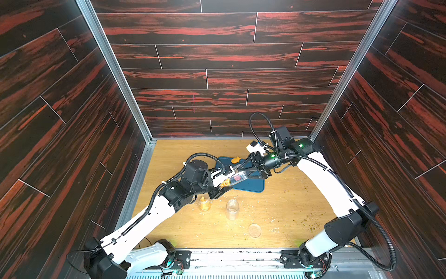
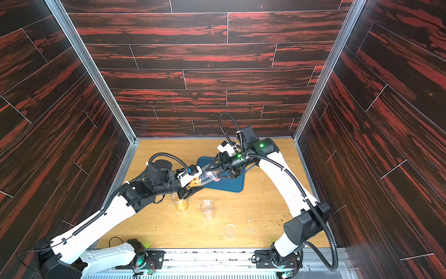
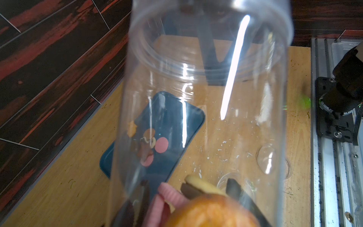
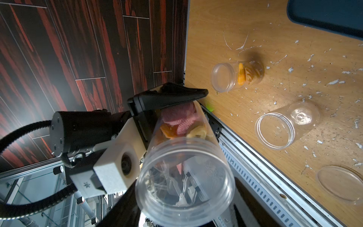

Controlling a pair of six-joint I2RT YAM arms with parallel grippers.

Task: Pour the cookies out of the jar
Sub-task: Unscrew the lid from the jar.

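The left end effector [image 1: 224, 184] is clamped on the closed end of a clear jar [image 1: 233, 177] and holds it in the air, tilted mouth up above the blue tray [image 1: 253, 187]. That hold at the bottom end leaves the open mouth free and pointed toward the right arm. It probably also lets a turn of the wrist drop the mouth over the tray.

Most of the cookies [image 4: 180, 121] are bunched inside the jar at its closed end. They are pink, orange and pale pieces pressed up beside the black finger [image 4: 167, 96]. With the jar tilted mouth up, nothing urges them toward the opening. A few cookies already lie on the tray, among them an orange fish [image 1: 236, 159].

The right end effector [image 1: 242, 172] has its jaws on either side of the jar's mouth end. The views do not show whether they press on the rim or only bracket it. It seems placed there to steady or take over the jar for tipping.

On the counter [image 1: 277, 217], near the front, stand two more open jars. One holds orange biscuits [image 4: 237, 76] and the other is empty [image 4: 286, 125]. A loose lid [image 4: 341, 182] and pale crumbs [image 4: 334, 81] lie nearby, clear of the tray.
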